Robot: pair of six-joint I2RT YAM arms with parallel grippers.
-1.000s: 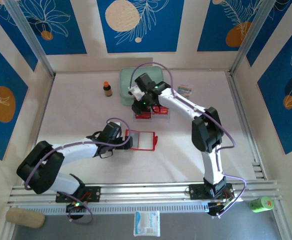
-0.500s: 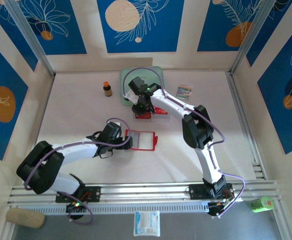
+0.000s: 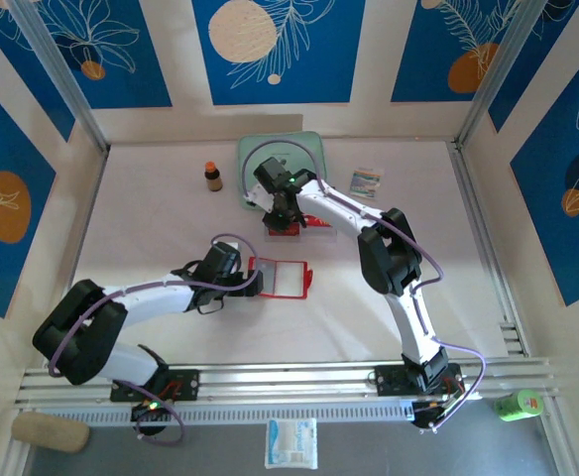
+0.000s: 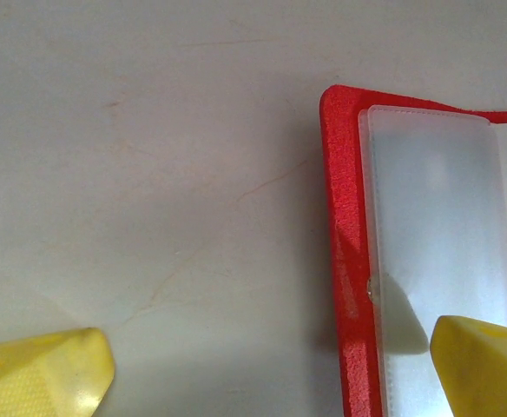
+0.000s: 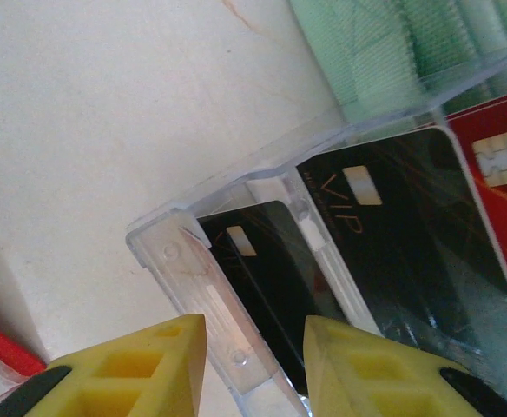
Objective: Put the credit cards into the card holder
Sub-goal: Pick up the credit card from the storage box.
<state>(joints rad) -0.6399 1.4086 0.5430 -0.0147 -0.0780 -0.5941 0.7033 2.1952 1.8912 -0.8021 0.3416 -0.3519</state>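
The card holder [image 3: 282, 277] lies open on the table, red with pale clear pockets [image 4: 427, 226]. My left gripper [image 3: 253, 282] is open at its left edge: one fingertip [image 4: 483, 360] rests over a pocket, the other over bare table, and the red border [image 4: 349, 287] runs between them. The credit cards [image 3: 291, 227] stand in a clear plastic rack [image 5: 184, 261]: a small black card [image 5: 271, 278], a larger black VIP card [image 5: 392, 234] and a red chip card [image 5: 497, 174]. My right gripper [image 5: 253, 347] is open, its jaws straddling the rack's end wall and the small black card.
A mint-green case [image 3: 260, 159] lies just behind the rack, also seen as mint-green fabric [image 5: 392, 52] in the right wrist view. A small brown bottle [image 3: 212, 177] stands to the left at the back. A striped packet [image 3: 367, 179] lies to the right.
My right gripper has lowered toward the rack and its jaws have narrowed. The left arm and card holder have not moved.
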